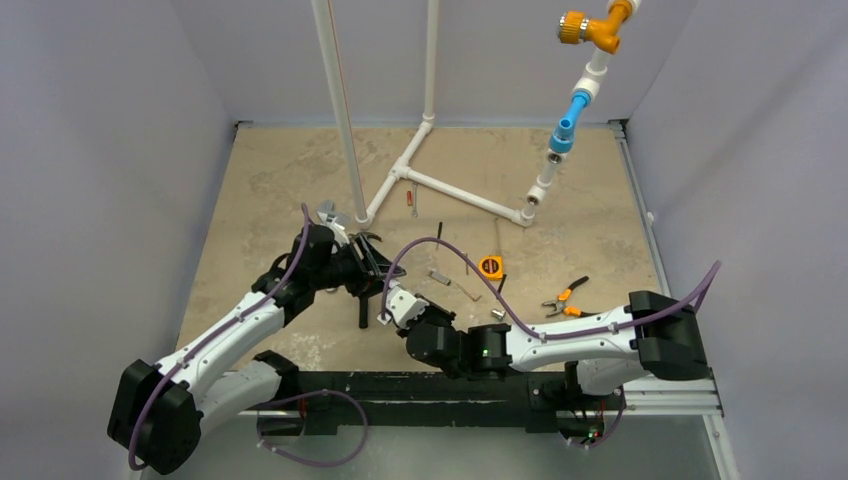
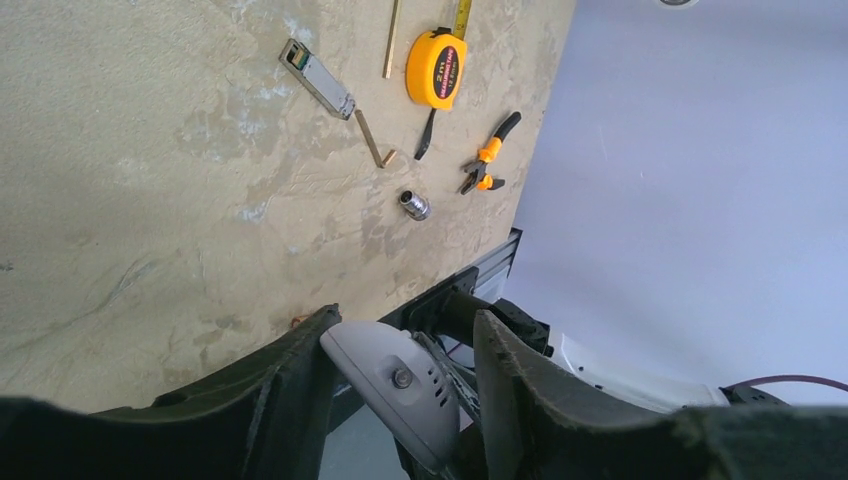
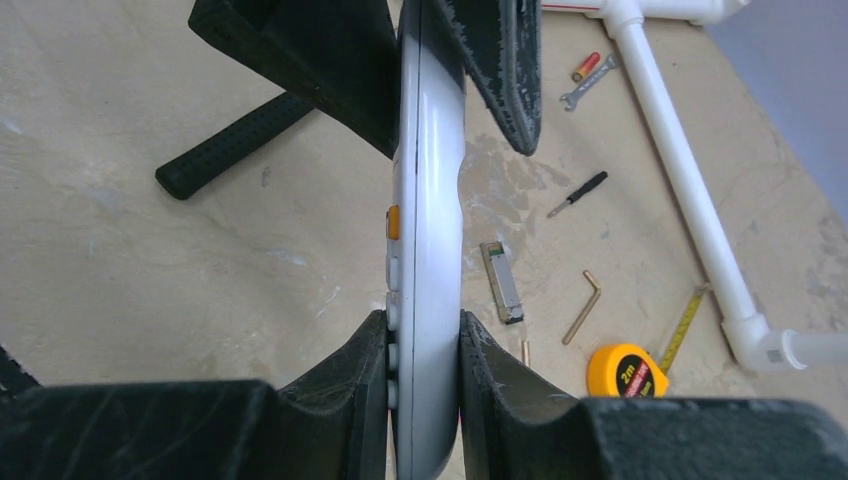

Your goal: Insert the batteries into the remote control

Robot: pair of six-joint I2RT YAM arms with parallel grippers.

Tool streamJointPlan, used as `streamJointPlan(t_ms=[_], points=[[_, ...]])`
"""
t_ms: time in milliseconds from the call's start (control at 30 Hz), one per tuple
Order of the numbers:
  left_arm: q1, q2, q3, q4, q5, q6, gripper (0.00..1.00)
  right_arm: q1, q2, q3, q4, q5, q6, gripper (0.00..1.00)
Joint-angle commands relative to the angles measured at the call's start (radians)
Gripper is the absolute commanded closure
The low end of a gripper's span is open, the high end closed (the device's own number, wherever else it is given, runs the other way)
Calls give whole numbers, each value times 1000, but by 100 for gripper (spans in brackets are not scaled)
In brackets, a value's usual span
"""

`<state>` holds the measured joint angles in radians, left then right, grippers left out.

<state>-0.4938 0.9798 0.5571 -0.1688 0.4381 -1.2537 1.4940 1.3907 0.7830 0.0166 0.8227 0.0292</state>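
The white remote control (image 3: 430,200) is held edge-on above the table, buttons to the left in the right wrist view. My right gripper (image 3: 424,320) is shut on its near end. My left gripper (image 2: 405,320) is closing around the far end (image 2: 400,385), its fingers (image 3: 330,60) not yet gripping it. In the top view the two grippers (image 1: 372,275) (image 1: 392,305) meet at mid-table and hide most of the remote. A small orange-red cylinder, apparently one of the batteries (image 3: 585,66) (image 1: 409,197), lies by the white pipe next to a little spanner (image 3: 590,90).
A white pipe frame (image 1: 440,185) (image 3: 680,170) crosses the far table. An orange tape measure (image 1: 490,266) (image 2: 436,68), orange-handled pliers (image 1: 565,298) (image 2: 487,155), a hex key (image 3: 583,308), a silver module (image 3: 500,280), a black screwdriver (image 3: 577,194) and a black handle (image 3: 235,145) lie nearby.
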Motion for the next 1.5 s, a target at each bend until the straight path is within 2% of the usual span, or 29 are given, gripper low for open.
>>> streamJointPlan(t_ms=[0,267,433,800,1133,1200,1333,1467], points=[[-5,-17,-13,57,25,-17,55,18,14,55,45,124,-65,100],[-5,-18,-22,69,32,-17,80,29,41,73,33,181,-65,99],[-5,-23,-37,110,51,-14,100,40,30,72,29,135,-69,70],[-5,-46,-65,186,55,-27,100,45,-18,58,22,37,-57,48],[-4,-23,-70,213,73,-1,100,44,-141,53,13,-61,23,41],[-5,-24,-68,218,79,27,100,38,-178,63,0,-85,43,36],[-5,-58,-57,193,66,113,100,-26,-255,107,-110,-266,137,33],[-5,-116,-49,177,63,214,100,-175,-355,90,-165,-495,283,29]])
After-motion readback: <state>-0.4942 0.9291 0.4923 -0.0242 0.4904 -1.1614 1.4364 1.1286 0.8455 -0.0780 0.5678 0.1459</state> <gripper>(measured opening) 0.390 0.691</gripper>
